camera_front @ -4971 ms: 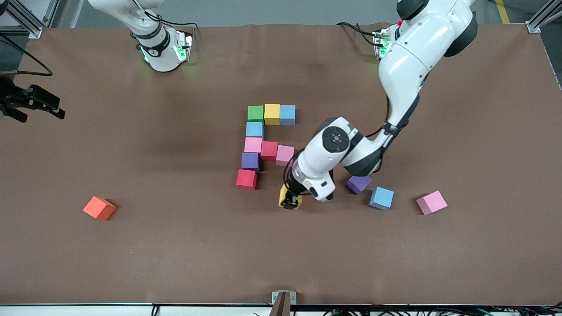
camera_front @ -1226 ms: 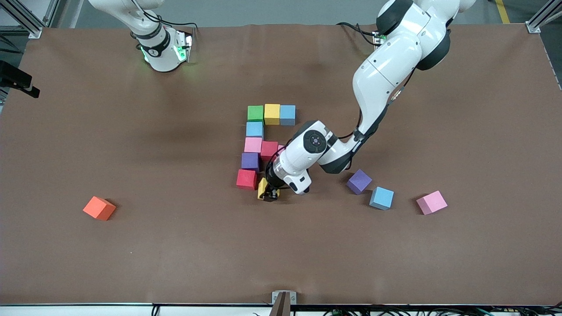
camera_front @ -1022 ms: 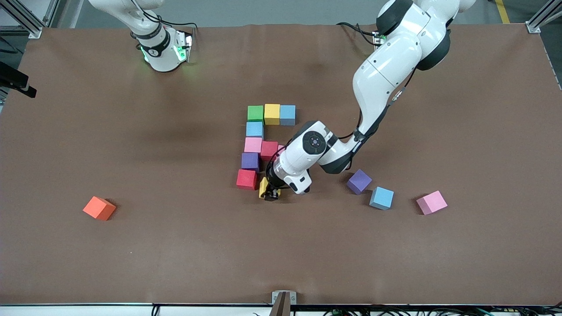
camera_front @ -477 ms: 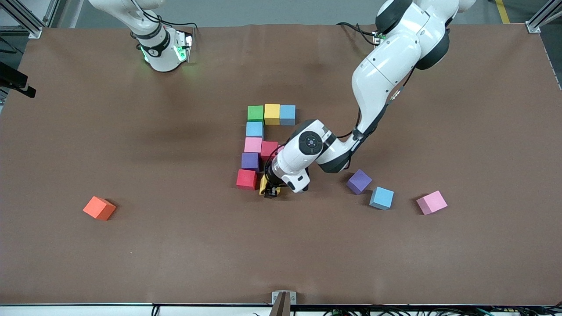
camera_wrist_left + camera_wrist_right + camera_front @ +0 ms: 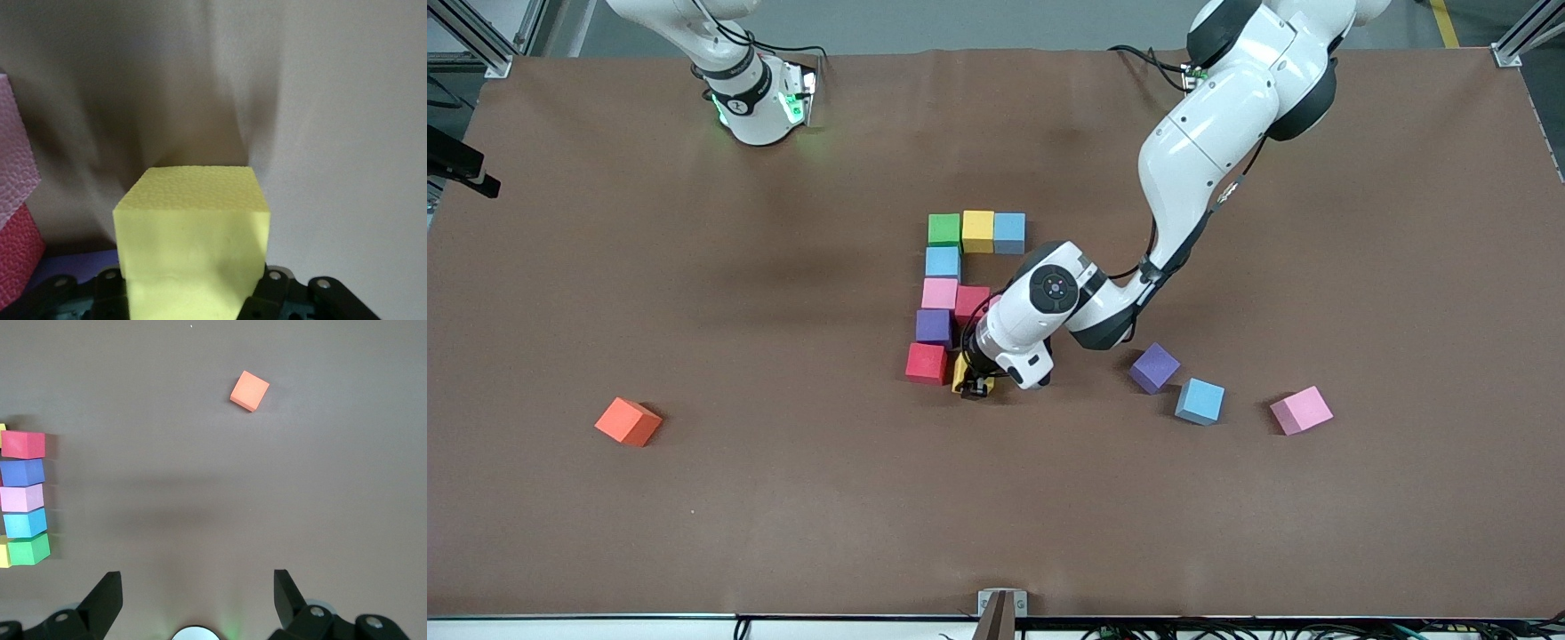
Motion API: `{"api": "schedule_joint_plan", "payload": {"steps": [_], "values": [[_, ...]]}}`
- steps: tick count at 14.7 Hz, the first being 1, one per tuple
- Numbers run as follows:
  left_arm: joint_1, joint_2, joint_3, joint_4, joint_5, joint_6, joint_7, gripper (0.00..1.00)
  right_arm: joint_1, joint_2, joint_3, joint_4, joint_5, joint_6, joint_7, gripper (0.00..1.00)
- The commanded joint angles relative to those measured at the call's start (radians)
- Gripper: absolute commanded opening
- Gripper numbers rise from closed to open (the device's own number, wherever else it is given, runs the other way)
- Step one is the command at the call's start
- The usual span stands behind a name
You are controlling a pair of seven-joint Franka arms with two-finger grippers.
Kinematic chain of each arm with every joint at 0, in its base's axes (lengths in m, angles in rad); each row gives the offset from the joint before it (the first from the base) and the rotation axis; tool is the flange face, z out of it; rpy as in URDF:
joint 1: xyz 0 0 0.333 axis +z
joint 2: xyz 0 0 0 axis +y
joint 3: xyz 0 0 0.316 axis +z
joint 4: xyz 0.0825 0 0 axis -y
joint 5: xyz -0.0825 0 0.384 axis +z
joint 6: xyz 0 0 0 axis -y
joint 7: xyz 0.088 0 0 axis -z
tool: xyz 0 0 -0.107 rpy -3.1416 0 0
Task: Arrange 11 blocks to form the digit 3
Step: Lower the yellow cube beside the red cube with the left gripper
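Front view: digit 3 is about three-quarters built. Placed so far: top bar of green cube (image 5: 943,228), yellow cube (image 5: 977,230) and light blue cube (image 5: 1009,232); a second light blue cube (image 5: 942,262) as connector; middle bar starting with pink cube (image 5: 939,292) and red cube (image 5: 971,303), its third cube hidden under the left wrist; purple cube (image 5: 933,326) as lower connector; second red cube (image 5: 926,363) starting the bottom bar.

Left gripper (image 5: 975,386) is clamped on a second yellow cube (image 5: 192,237), low at the table and just beside that red corner cube. Left wrist view shows the cube filling the space between the fingers, with pink and red faces of the figure off to one side. My read: this is the bottom bar's middle cube, being seated but not yet let go.

Left to do: release it, then add one more cube to close the bottom bar. The loose light blue cube (image 5: 1200,401) looks like the candidate. It sits well away from the fingers toward the left arm's end, between a spare purple cube (image 5: 1154,367) and a spare pink cube (image 5: 1301,410).

Right gripper (image 5: 197,587) waits, fingers spread wide and empty, hanging over bare table, orange cube (image 5: 249,390) lying ahead of them; not part of the figure.

Containers: none in view, so nothing to report.
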Motion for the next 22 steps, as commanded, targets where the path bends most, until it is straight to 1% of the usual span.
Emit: {"api": "schedule_joint_plan", "payload": {"steps": [1,3,5,9,22], "values": [[-0.009,-0.006,0.018,-0.002,-0.018,-0.024,0.003,0.04,-0.011,0.006,0.012,0.018,-0.013,-0.015,0.004,1.00],[-0.011,-0.007,0.036,0.000,-0.018,-0.018,0.007,0.07,-0.012,0.006,0.012,0.022,-0.013,-0.015,0.004,1.00],[-0.009,-0.007,0.038,0.001,-0.018,-0.010,0.016,0.08,-0.014,0.006,0.012,0.021,-0.011,-0.015,0.004,1.00],[-0.008,-0.006,0.038,0.001,-0.018,0.036,0.016,0.08,-0.014,0.006,0.012,0.021,-0.011,-0.015,0.004,1.00],[-0.017,-0.010,0.033,0.003,-0.019,0.063,0.041,0.08,-0.015,0.006,0.012,0.021,-0.011,-0.015,0.004,1.00]]}}
